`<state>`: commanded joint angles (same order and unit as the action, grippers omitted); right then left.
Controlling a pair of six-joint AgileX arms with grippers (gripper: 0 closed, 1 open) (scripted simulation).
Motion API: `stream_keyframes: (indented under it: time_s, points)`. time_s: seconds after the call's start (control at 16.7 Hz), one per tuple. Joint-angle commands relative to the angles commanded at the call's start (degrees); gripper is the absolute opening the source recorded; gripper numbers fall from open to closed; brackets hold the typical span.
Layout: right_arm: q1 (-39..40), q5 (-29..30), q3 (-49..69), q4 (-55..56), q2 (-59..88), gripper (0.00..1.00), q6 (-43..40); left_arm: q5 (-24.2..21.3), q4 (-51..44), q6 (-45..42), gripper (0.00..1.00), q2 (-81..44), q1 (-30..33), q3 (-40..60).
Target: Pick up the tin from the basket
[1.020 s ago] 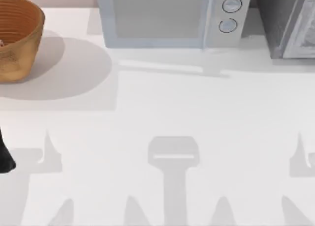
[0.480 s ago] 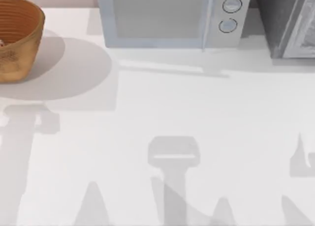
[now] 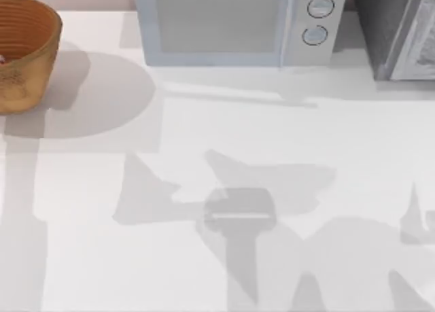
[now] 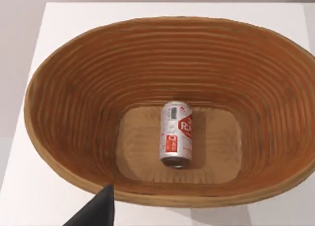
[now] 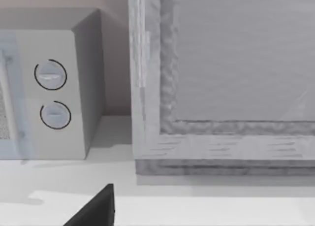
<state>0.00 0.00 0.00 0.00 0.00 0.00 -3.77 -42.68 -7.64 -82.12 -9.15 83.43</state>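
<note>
Lying on its side on the basket (image 4: 59, 113) floor, the tin (image 4: 175, 133) looks light, stiff, slippery (grip across its round body); left tool's (image 4: 96, 211) spread I cannot tell.

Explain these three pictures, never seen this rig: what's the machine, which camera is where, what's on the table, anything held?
It is a simulated pair of AgileX arms at a white table, each ending in two-finger jaws. One picture looks down from above the table; the other two come from cameras on the left and right wrists.

At the table's far left stands an orange-brown woven basket. The left wrist camera looks straight into it: a small tin lies on its side on the basket floor.

Along the back stand a microwave and, to its right, a grey appliance; the right wrist camera faces those two.

Nothing is held. A dark finger tip of the left arm shows near the basket's rim.
</note>
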Motion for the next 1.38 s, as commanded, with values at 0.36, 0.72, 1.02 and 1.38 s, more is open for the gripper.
stream_keyframes:
  time_s: [0.36, 0.72, 1.02, 1.38]
  points:
    - [0.0, 0.0, 0.0, 0.0, 0.0, 1.0, 0.0, -2.67, -16.88, -2.62, 1.0, -32.82, -1.84, 32.27]
    - [0.0, 0.0, 0.0, 0.0, 0.0, 1.0, 0.0, -5.08, -29.84, -4.34, 1.0, -57.92, -2.51, 54.06]
    - [0.0, 0.0, 0.0, 0.0, 0.0, 1.0, 0.0, -5.76, -33.66, -4.8, 1.0, -64.96, -2.68, 59.8]
    - [0.0, 0.0, 0.0, 0.0, 0.0, 1.0, 0.0, -5.71, -32.64, -4.59, 1.0, -65.22, -2.38, 59.02]
